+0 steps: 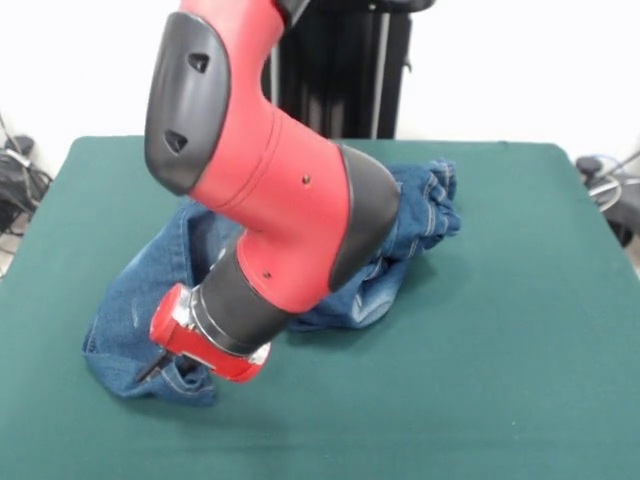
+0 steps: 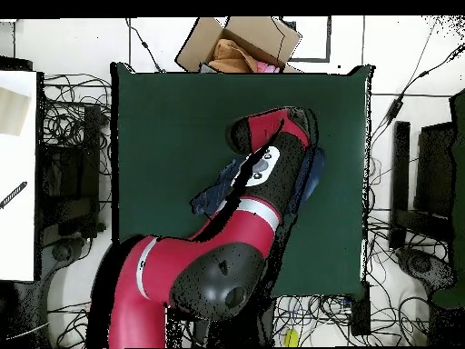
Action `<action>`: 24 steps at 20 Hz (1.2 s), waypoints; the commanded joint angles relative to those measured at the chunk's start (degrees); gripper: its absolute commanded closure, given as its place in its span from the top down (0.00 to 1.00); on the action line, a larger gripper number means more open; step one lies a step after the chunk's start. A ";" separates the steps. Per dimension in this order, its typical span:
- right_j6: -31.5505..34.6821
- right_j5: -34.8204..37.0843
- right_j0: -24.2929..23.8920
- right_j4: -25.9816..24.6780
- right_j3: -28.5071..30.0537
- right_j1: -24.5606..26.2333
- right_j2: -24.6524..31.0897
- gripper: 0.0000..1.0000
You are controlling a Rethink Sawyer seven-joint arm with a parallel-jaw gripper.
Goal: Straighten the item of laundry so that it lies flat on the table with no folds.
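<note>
The item of laundry [image 1: 135, 300], a pair of blue denim jeans, lies bunched and folded across the middle of the green table [image 1: 500, 320]. One end reaches the far right [image 1: 425, 205] and the other lies crumpled at the near left. My gripper [image 1: 158, 365] is down at that near-left end, pressed into the denim, and the red wrist hides how it stands. In the overhead view the arm covers most of the jeans [image 2: 207, 197]; only dark blue edges show on either side of it on the table [image 2: 154, 118]. The gripper itself is hidden there.
An open cardboard box [image 2: 241, 41] sits just beyond the table's top edge in the overhead view. Cables [image 2: 68, 136] and dark equipment [image 2: 427, 173] line both sides of the table. A white surface [image 2: 18, 182] stands at the left.
</note>
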 commanded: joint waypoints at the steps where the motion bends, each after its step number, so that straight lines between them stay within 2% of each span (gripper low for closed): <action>1: 20.02 6.76 1.17 4.07 -3.59 4.92 -0.44 0.00; 7: 17.58 9.81 0.74 4.29 -5.95 4.44 0.02 0.00; 17: 10.38 15.05 0.67 6.04 -3.98 -2.97 2.84 0.00; 24: 8.61 19.97 0.54 7.05 -8.16 -3.24 2.54 0.00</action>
